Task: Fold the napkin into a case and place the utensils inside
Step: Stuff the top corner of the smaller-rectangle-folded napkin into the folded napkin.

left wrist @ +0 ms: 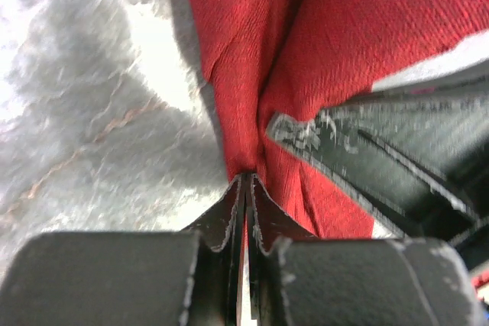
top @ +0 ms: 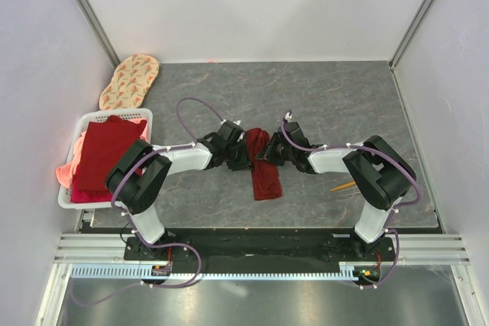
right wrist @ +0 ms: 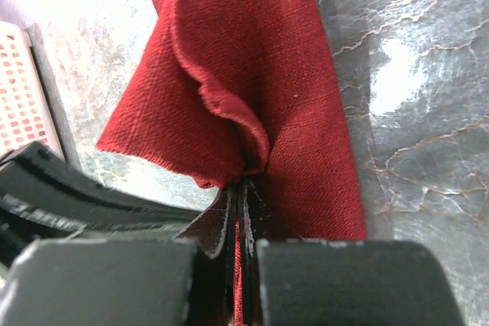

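The dark red napkin (top: 262,166) is bunched into a narrow strip at the table's middle, its upper end gathered between both grippers. My left gripper (top: 243,152) is shut on a pinch of this cloth (left wrist: 252,74), jaws pressed together at the fold (left wrist: 246,179). From the other side my right gripper (top: 270,150) is also shut on the napkin (right wrist: 260,74), with fabric caught between its jaws (right wrist: 243,187). The napkin's lower end trails on the table toward me. An orange-gold utensil (top: 343,186) pokes out from behind the right arm; the rest of the utensils are hidden.
A white basket (top: 70,198) at the left edge holds a stack of red and salmon-pink cloths (top: 99,154). An oval beige patterned mat (top: 130,80) lies at the back left. Walls close in the grey marbled table (top: 344,97) on three sides.
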